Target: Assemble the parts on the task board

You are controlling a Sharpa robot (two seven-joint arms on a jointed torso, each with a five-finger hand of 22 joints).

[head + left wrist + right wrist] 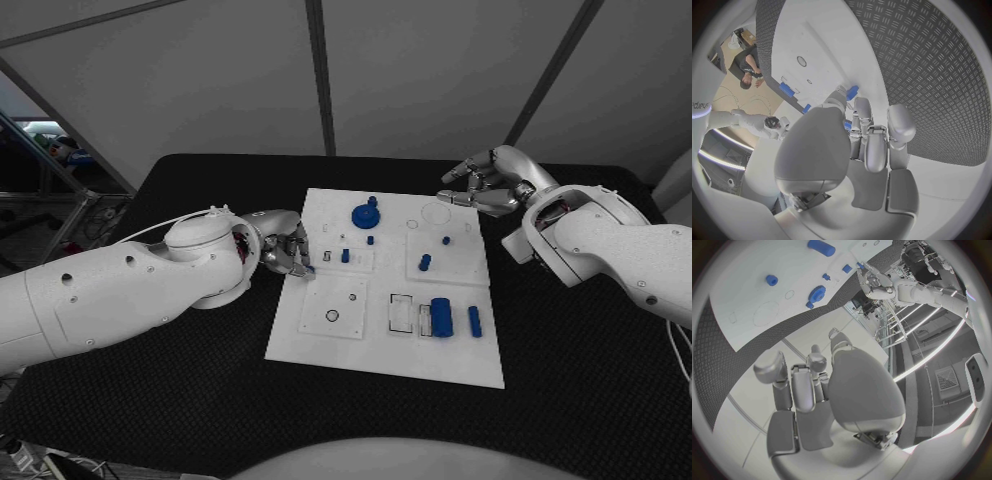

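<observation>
1. Clearly stood partway, as a judgement: several blue parts already seated in the task board (387,355), others lying loose, and at least two sockets bare.
2. Lay in the middle of the black table (188,400), that white board, a flat plate divided into square panels.
3. Stood upright near the board's far edge: a blue knob with a round toothed base (366,214), apparently seated, with a small blue peg (371,240) just beside it toward the board's middle.
4. Rose from the board's far right panel: two more small pegs (426,262), one taller than the other.
5. Rested on the board's near right panel: a long blue cylinder (441,317) and a slimmer blue bar (475,320), side by side next to two outlined rectangular slots, probably not yet pressed home.
6. Stayed unfilled: a round hole (333,316) in the board's near left panel and a faint circle outline (437,213) at the board's far right corner.
7. Hung at the board's left edge, the left hand (290,250), fingers drawn close together over a small blue piece (852,92); could not tell whether pinched or merely touched.
8. Hovered off the board's far right corner, the right hand (488,182), fingers loosely curled, apart, holding nothing.
9. Remained, by estimate: seating the loose cylinder and bar, filling the bare sockets.
</observation>
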